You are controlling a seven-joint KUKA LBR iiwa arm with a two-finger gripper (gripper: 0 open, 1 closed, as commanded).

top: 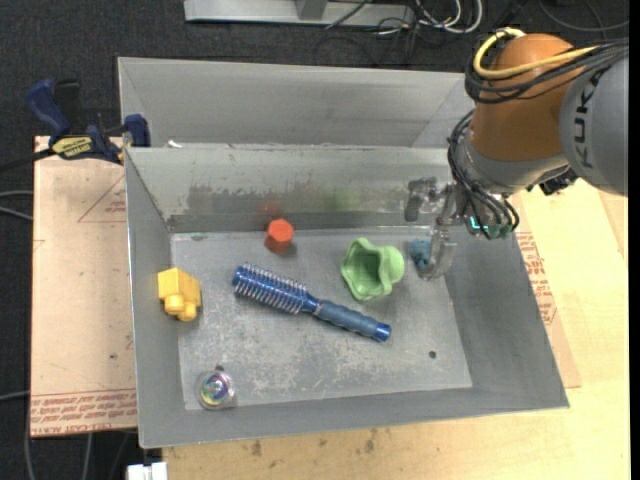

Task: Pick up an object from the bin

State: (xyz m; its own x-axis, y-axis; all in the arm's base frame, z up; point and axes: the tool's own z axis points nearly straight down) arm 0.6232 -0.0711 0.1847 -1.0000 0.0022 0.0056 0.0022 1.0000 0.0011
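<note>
Pincer (432,256) | far right of bin (330,368) | opening: cannot tell, no hold seen | nearest: green cup-shaped toy (372,268), just beside, to left | blue hairbrush (308,305) beyond, axis far-left to near-right

A robotics lab is indicated. 1 arm (600,118), fitted with an orange cover (520,98) and hung with wiring, is seen over a grey metal bin (300,98), which is set on light wooden boards. Loose cables (440,3) and a metal stand base (290,6) are seen on the floor behind the bin. 5 unrelated small things are scattered on the bin's floor: a brush (300,300), a yellow block (180,294), a green cup (370,268), a red cap (280,232) and a shiny disc (215,389).
</note>
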